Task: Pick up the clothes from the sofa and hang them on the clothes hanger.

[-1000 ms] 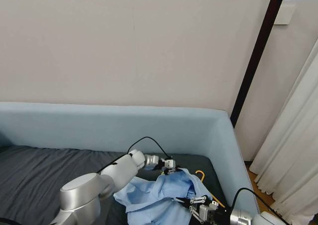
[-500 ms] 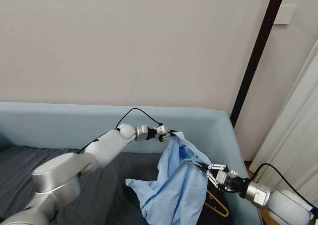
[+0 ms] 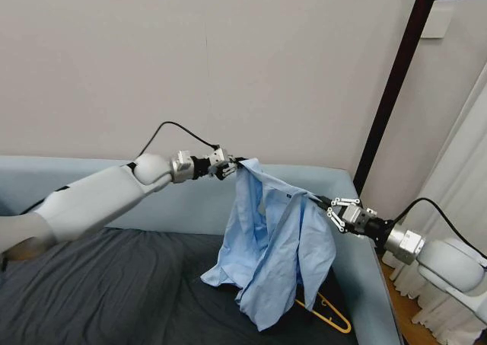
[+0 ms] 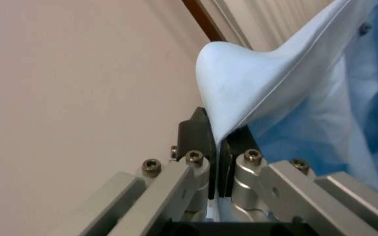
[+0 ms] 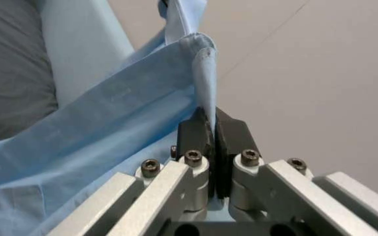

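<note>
A light blue shirt [image 3: 270,246] hangs in the air above the sofa [image 3: 91,193], stretched between both arms. My left gripper [image 3: 232,165] is shut on its upper corner near the sofa back; the pinched cloth [image 4: 241,93] bulges over the closed jaws. My right gripper [image 3: 329,206] is shut on the shirt's other edge over the sofa's right arm, with the cloth [image 5: 199,83] clamped between its pads. A yellow clothes hanger [image 3: 331,314] lies on the dark seat beneath the shirt's lower end.
The dark grey seat cushion [image 3: 99,284] spreads out to the left. A dark upright pole [image 3: 392,86] rises past the sofa's right end. White curtains [image 3: 456,200] hang at the far right. A plain wall [image 3: 190,63] stands behind.
Both grippers have risen with the shirt, lifting it off the seat and spreading it wider. The left arm swung up to the height of the sofa back; the hanger still lies partly covered.
</note>
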Controlling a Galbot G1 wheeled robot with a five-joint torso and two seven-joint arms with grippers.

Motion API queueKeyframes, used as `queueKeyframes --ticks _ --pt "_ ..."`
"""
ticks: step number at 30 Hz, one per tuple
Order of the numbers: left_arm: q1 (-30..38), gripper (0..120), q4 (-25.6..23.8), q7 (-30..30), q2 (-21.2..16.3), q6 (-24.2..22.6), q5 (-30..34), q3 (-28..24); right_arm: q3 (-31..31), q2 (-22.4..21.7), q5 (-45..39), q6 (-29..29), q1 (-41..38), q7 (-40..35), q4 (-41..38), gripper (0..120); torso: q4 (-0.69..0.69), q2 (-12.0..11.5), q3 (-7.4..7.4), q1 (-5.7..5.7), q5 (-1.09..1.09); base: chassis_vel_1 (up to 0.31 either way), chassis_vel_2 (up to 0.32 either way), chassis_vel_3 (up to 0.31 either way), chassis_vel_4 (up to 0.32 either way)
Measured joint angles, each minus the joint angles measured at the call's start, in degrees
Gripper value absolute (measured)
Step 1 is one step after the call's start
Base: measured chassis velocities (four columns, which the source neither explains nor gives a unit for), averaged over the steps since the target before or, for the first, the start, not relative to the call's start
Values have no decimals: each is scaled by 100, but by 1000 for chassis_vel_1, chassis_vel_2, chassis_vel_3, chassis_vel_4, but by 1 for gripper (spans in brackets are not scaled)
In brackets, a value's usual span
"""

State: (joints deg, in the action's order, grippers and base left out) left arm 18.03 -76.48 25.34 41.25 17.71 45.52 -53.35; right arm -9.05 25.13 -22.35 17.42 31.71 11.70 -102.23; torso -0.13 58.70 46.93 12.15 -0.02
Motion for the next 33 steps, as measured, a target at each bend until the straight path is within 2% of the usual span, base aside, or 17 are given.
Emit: queueKeyframes --ticks 1,4,6,7,9,11,12,14,15,16,17,19,21,23,25,27,33 --pt "0 0 0 0 0 0 0 0 0 0 0 0 0 0 0 0 0 0 0 0 0 0 0 0 0" --pt "-55 0 -759 -366 -771 -325 178 108 -695 346 -45 -64 -932 -38 279 0 1 0 0 0 2 0 0 0 0" --pt "-119 0 -1250 -668 -1274 -592 285 208 -1192 566 -51 -165 -1647 -130 386 0 8 0 1 1 -3 0 0 0 0" --pt "-119 0 -1250 -668 -1274 -592 285 208 -1192 566 -51 -165 -1647 -130 386 0 8 0 1 1 -3 0 0 0 0" --pt "-218 0 -1738 -981 -1743 -852 382 398 -1613 769 -158 -265 -2208 -204 446 0 14 0 1 0 -5 0 0 0 0" --pt "-436 0 -2298 -1384 -2172 -1135 530 697 -1854 839 -309 -325 -2518 -242 416 0 9 0 1 0 -1 0 0 0 0" --pt "-436 0 -2298 -1384 -2172 -1135 530 697 -1854 839 -309 -325 -2518 -242 416 0 9 0 1 0 -1 0 0 0 0" --pt "-951 0 -2937 -1787 -2611 -1535 674 1480 -1931 821 -492 -376 -2662 -261 271 0 2 -1 1 0 -6 0 0 0 0" --pt "-1374 0 -3307 -1985 -2918 -1702 755 2027 -1933 775 -611 -401 -2682 -278 125 0 2 0 -1 0 5 0 0 0 0" --pt "-1645 0 -3553 -2085 -3131 -1811 798 2254 -1911 727 -684 -436 -2669 -280 15 0 3 1 -2 -2 9 0 0 0 0" --pt "-1645 0 -3553 -2085 -3131 -1811 798 2254 -1911 727 -684 -436 -2669 -280 15 0 3 1 -2 -2 9 0 0 0 0" --pt "-2210 0 -4155 -2314 -3695 -1956 864 2638 -1668 524 -881 -552 -2485 -325 -388 0 4 0 0 0 -7 0 0 0 0" --pt "-2520 0 -4660 -2451 -4119 -2030 870 2826 -1325 301 -1012 -654 -2219 -369 -764 0 5 1 -1 -2 1 0 0 0 0" --pt "-2579 0 -4931 -2543 -4317 -2078 874 2871 -1162 203 -1071 -696 -2100 -387 -912 0 4 1 -1 -2 4 0 0 0 0" --pt "-2493 0 -5485 -2787 -4661 -2299 1019 2873 -750 0 -1237 -817 -1779 -417 -1241 0 2 1 -1 -2 3 0 0 0 0" --pt "-2232 0 -5829 -3022 -4796 -2587 1259 2854 -395 -133 -1374 -912 -1553 -422 -1447 0 3 1 -1 -2 5 0 0 0 0" --pt "-1776 0 -6117 -3402 -4844 -3144 1778 2888 266 -392 -1674 -1067 -1137 -370 -1708 0 3 1 0 -1 0 0 0 0 0"
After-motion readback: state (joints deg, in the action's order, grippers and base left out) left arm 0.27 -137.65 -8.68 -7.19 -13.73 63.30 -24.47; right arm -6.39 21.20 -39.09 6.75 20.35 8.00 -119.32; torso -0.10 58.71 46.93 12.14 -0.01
